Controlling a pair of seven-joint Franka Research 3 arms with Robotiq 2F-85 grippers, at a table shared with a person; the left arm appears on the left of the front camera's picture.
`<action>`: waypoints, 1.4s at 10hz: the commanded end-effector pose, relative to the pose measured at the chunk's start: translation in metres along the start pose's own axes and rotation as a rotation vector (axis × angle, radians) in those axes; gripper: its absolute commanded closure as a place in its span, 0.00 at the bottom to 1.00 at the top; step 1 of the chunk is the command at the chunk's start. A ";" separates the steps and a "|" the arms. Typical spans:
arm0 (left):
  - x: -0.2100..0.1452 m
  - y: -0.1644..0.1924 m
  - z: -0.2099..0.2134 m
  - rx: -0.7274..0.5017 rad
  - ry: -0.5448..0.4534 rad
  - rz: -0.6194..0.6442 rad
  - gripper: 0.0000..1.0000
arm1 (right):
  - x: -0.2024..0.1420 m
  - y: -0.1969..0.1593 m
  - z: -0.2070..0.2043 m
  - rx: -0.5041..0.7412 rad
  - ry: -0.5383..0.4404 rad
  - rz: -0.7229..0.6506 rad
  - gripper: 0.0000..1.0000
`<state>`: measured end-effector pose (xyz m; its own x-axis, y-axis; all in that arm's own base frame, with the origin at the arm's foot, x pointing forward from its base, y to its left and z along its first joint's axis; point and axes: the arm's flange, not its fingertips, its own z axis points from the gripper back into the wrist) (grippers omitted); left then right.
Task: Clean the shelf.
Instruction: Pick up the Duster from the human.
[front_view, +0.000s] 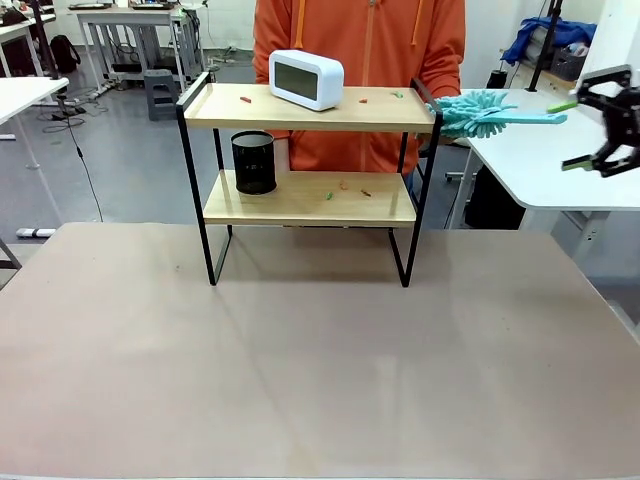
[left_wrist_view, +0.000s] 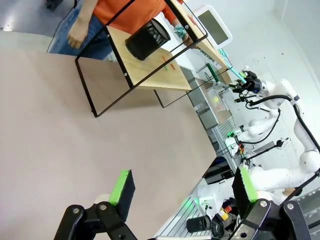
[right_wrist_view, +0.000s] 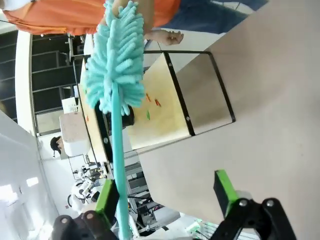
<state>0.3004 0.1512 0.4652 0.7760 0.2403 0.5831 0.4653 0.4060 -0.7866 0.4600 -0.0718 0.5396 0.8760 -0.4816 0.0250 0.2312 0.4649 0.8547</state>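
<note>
the brown table (front_view: 300, 380) carried the shelf (front_view: 300, 198) at its far middle, before a person (front_view: 360, 40) in orange. a white clock (front_view: 306, 78) sat on the top board, a black mesh cup (front_view: 254, 162) on the lower. the handle of a teal duster (front_view: 480, 112) ran alongside one finger of the right gripper (front_view: 568, 134), fingers wide apart. left gripper (left_wrist_view: 182, 187) fingers stood apart, empty
</note>
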 end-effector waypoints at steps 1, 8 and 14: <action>0.001 -0.001 -0.001 -0.016 -0.019 -0.023 0.00 | 0.025 0.015 -0.009 0.083 -0.015 -0.048 0.00; 0.001 -0.001 -0.001 -0.016 -0.019 -0.023 0.00 | 0.029 0.028 -0.041 0.144 0.064 -0.029 0.00; 0.001 -0.001 -0.001 -0.016 -0.019 -0.023 0.00 | 0.029 0.024 -0.048 0.139 0.094 0.002 0.82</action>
<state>0.2999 0.1518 0.4652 0.7748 0.2405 0.5847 0.4667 0.4064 -0.7855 0.5050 -0.0398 0.5358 0.9051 -0.4241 -0.0312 0.2050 0.3709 0.9058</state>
